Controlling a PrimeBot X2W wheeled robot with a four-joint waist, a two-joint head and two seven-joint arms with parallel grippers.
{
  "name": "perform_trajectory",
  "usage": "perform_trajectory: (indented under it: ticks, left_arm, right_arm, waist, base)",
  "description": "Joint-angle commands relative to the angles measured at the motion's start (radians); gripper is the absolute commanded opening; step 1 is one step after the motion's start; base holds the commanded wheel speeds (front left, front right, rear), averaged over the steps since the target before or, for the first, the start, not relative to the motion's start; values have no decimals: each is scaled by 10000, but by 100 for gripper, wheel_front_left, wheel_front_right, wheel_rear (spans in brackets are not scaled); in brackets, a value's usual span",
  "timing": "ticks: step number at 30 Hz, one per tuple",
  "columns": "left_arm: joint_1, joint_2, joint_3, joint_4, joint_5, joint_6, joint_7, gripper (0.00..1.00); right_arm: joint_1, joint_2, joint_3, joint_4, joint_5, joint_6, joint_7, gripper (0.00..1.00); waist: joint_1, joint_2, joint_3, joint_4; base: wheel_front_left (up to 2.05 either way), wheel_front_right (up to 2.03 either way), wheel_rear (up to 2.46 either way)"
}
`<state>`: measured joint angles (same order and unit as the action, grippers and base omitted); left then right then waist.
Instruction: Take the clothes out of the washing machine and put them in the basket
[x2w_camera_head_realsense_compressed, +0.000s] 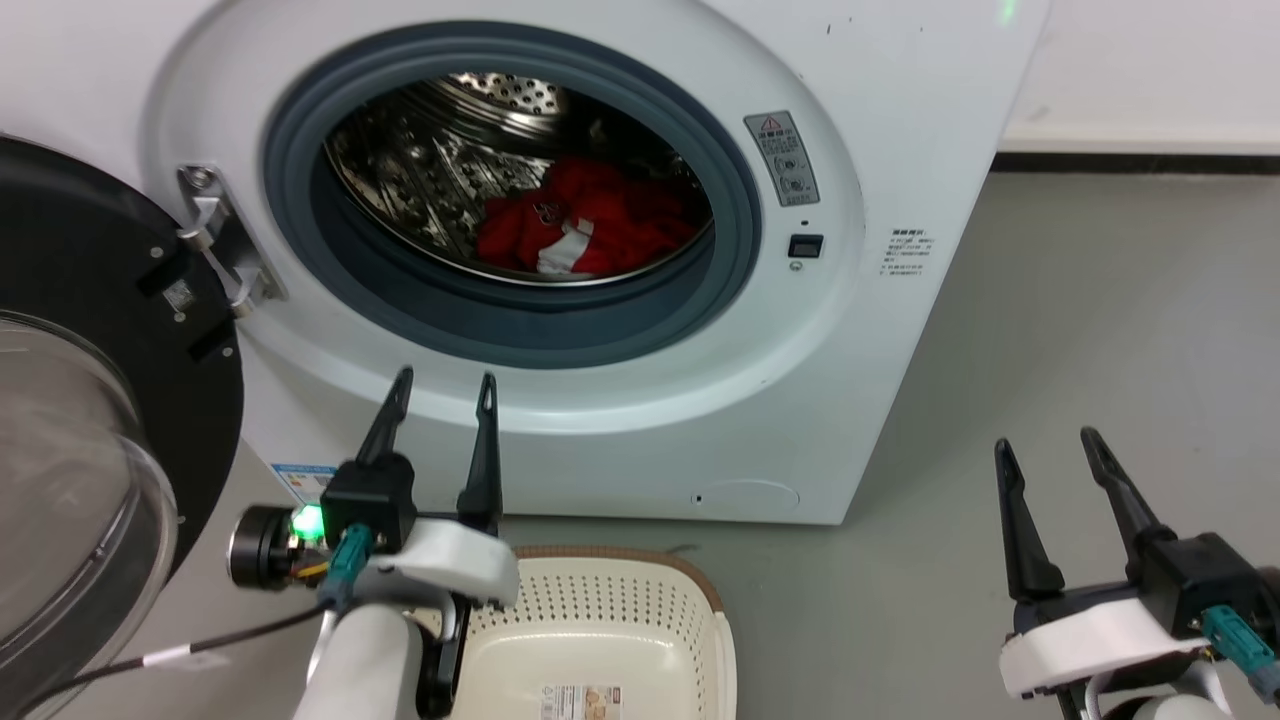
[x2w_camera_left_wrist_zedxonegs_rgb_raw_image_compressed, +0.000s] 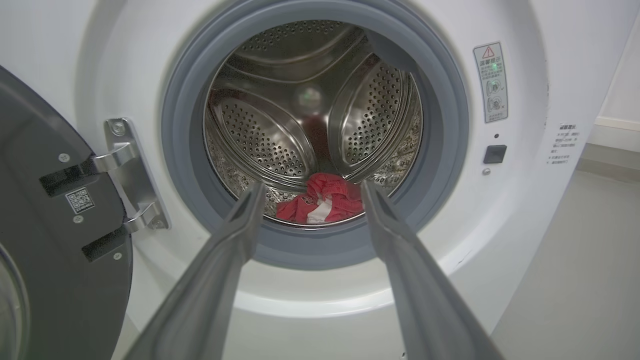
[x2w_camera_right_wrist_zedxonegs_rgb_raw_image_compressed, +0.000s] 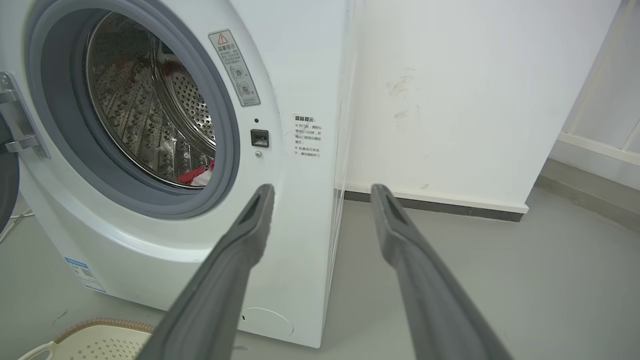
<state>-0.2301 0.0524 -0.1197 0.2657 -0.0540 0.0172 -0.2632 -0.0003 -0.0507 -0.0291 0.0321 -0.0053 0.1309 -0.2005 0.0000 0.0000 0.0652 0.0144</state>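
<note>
Red, white-trimmed fabric clothes (x2w_camera_head_realsense_compressed: 590, 225) lie inside the large white front-loading washing machine (x2w_camera_head_realsense_compressed: 880, 150); in front of it the left gripper (x2w_camera_head_realsense_compressed: 446, 378) and right gripper (x2w_camera_head_realsense_compressed: 1044, 440) hang spread wide, empty, with the cream perforated plastic basket (x2w_camera_head_realsense_compressed: 620, 555) at its foot.

The left gripper (x2w_camera_head_realsense_compressed: 446, 378) and right gripper (x2w_camera_head_realsense_compressed: 1044, 440) each have two long, tapered black fingers and a glossy white wrist shell (x2w_camera_head_realsense_compressed: 455, 562). A teal plug connector (x2w_camera_head_realsense_compressed: 347, 565) sits at each wrist; the left also has a green light (x2w_camera_head_realsense_compressed: 306, 520) and a thin black cable with a white tag (x2w_camera_head_realsense_compressed: 167, 657)
</note>
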Motion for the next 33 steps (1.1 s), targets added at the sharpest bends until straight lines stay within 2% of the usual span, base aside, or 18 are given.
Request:
perform_trajectory:
  ticks: [1, 6, 15, 25, 33]
  left_arm:
    - [-229, -15, 20, 37, 61, 46, -26, 100]
    - [-1346, -20, 79, 549, 32, 309, -24, 100]
    - [-3592, 348, 377, 2153, 153, 382, -24, 100]
    - [-6252, 1249, 574, 4424, 178, 209, 145, 100]
    - [-8358, 2034, 594, 5802, 242, 84, 1185, 100]
  right_arm:
    - [-168, 9, 31, -75, -32, -3, 2, 100]
    - [-527, 9, 218, -246, 5, -3, 42, 100]
    - [-1178, 11, 536, -142, 340, -3, -166, 100]
    - [-2050, 14, 1143, 223, 1044, -3, -563, 100]
    - [-2620, 14, 1736, 595, 1793, -3, -647, 100]
  waist:
    - [0, 0, 264, -103]
    - [0, 0, 997, -416]
    - [0, 0, 2490, -1302]
    - [0, 0, 4147, -2199]
    - [0, 0, 5095, -2813]
  base:
    - [0, 0, 0]
    - [0, 0, 0]
    - [0, 0, 0]
    - [0, 0, 0]
    - [0, 0, 0]
